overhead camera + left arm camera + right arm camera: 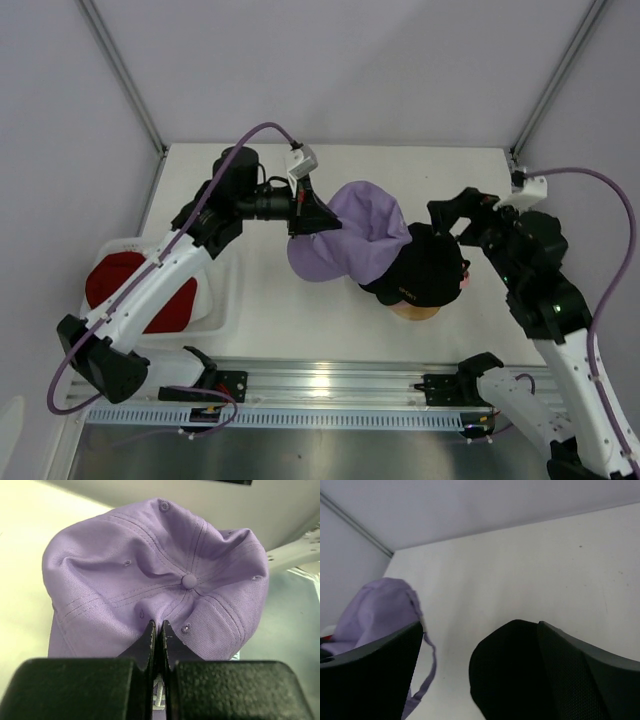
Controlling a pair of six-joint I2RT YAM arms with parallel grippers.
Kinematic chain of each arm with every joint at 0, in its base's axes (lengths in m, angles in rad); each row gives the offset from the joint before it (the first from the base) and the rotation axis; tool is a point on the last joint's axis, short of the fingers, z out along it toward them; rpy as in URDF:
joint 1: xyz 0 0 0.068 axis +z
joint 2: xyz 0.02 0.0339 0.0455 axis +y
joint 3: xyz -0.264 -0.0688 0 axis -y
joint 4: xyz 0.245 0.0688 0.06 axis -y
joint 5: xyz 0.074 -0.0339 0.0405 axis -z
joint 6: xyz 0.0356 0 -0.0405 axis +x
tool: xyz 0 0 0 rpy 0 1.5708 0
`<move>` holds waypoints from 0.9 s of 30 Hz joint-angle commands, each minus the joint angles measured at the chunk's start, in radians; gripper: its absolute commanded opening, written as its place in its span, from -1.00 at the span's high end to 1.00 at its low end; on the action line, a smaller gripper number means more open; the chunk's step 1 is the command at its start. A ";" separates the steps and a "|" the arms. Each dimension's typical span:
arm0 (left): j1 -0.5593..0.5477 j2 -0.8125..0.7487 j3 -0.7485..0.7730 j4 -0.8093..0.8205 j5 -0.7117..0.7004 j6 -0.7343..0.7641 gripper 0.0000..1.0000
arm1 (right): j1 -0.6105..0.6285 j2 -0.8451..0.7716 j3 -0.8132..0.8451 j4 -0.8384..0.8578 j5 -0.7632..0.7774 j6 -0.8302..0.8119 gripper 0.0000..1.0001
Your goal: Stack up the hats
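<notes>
My left gripper [303, 215] is shut on the crown of a lavender cap [360, 238] and holds it up beside the stack, its edge overlapping a black cap [428, 268]. In the left wrist view the fingertips [151, 630] pinch a fold of the lavender cap [150, 570] just below its top button. The black cap sits on top of the stack on a round wooden stand [415, 313]; a bit of pink cap [466, 277] shows under it. My right gripper [452, 222] is open just behind the black cap. In the right wrist view it [480, 630] is open over the black cap [512, 672], with the lavender cap [375, 610] to the left.
A white mesh basket [222, 300] at the left holds a red cap [120, 285]. The rail with the arm bases [330, 385] runs along the near edge. Frame posts stand at the back corners of the table [300, 320].
</notes>
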 commanded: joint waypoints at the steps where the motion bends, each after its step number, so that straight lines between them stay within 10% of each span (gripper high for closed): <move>1: -0.049 0.038 0.099 0.126 0.142 0.025 0.99 | -0.006 -0.094 -0.045 0.018 -0.136 0.057 -0.99; 7: -0.064 0.101 0.058 0.463 0.267 -0.140 0.99 | -0.006 -0.122 -0.047 -0.068 -0.151 0.083 -0.99; 16: -0.115 0.191 0.120 0.476 0.246 -0.122 0.99 | -0.004 -0.185 -0.039 -0.316 0.136 0.194 -0.96; 27: -0.119 0.273 0.146 0.571 0.234 -0.187 0.99 | -0.006 -0.308 -0.102 -0.179 -0.088 0.264 -0.94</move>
